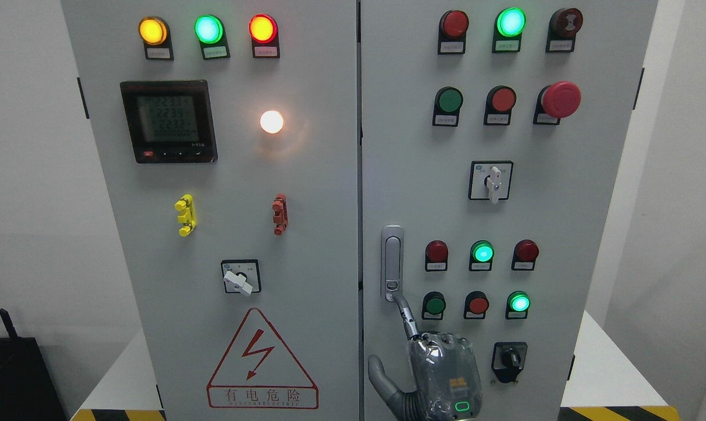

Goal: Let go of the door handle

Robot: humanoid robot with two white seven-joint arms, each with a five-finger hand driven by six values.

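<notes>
The silver door handle point(392, 263) stands upright on the left edge of the grey cabinet's right door point(563, 222). My right hand point(440, 374) comes up from the bottom edge, just below the handle, with its back toward me. Its index finger point(406, 318) is stretched up and its tip touches the handle's lower end. The thumb point(381, 380) is spread out to the left. The hand is not closed around the handle and holds nothing. The left arm is out of view.
The right door carries indicator lamps, push buttons, a red mushroom button point(560, 99) and a black rotary switch point(509, 361) close to my hand's right. The left door point(236, 234) has a meter, lamps and a warning triangle. White platform edges show on both sides.
</notes>
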